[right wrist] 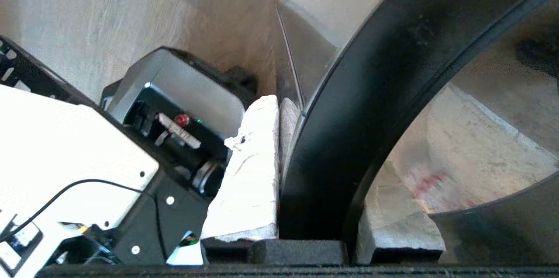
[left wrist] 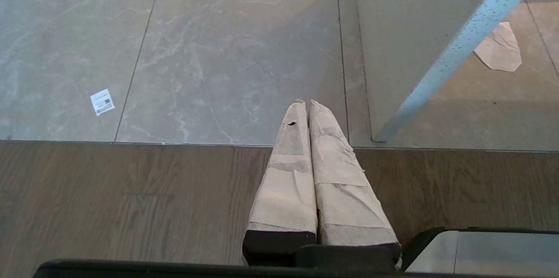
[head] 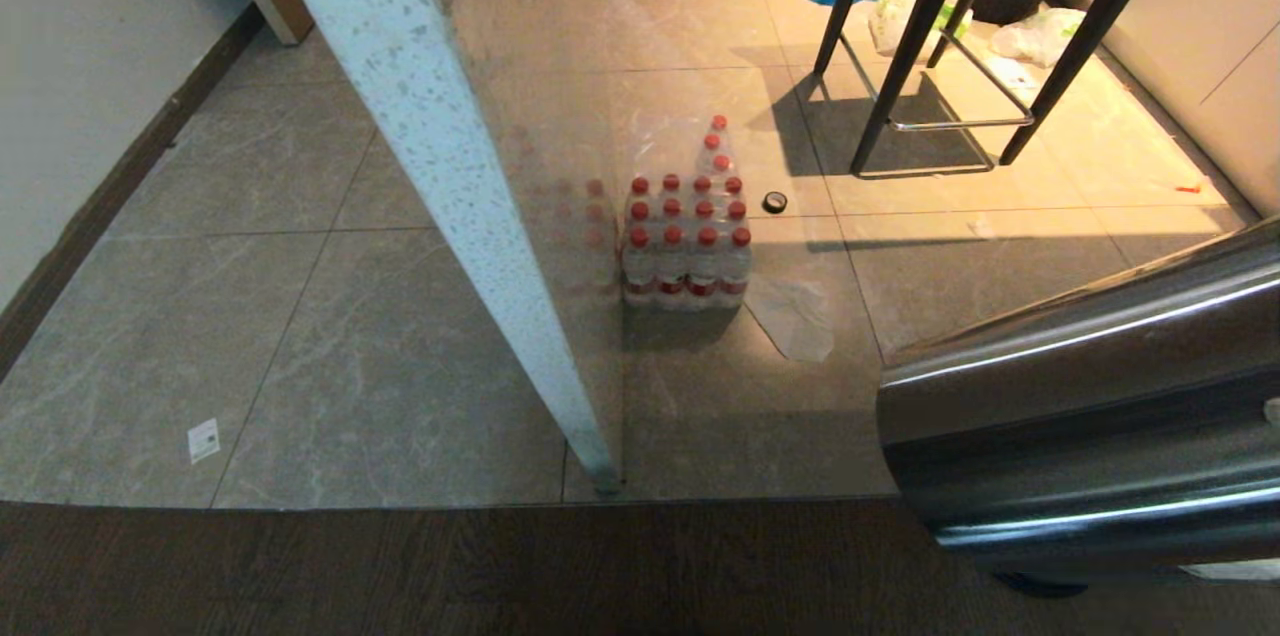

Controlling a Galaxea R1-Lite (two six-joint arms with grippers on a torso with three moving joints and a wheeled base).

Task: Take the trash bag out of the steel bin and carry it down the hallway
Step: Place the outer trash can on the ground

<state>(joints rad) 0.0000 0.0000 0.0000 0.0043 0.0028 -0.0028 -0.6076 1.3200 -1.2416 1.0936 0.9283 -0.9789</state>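
Note:
The steel bin (head: 1090, 396) lies tipped almost level at the lower right of the head view, its closed end towards the middle and its mouth past the right edge. In the right wrist view my right gripper (right wrist: 323, 160) is shut on the bin's black rim (right wrist: 371, 94), with one taped finger (right wrist: 251, 173) outside the wall and the other (right wrist: 397, 225) inside it. The trash bag is out of view. My left gripper (left wrist: 305, 104) hangs shut and empty above the line where wood floor meets grey tile.
A white speckled table leg (head: 480, 216) slants down mid-floor. Behind it stand a shrink-wrapped pack of red-capped bottles (head: 685, 236) and a tape roll (head: 774, 202). Black stool legs (head: 940, 86) and plastic bags (head: 1040, 31) are further back. My own base (right wrist: 65, 155) is close beside the bin.

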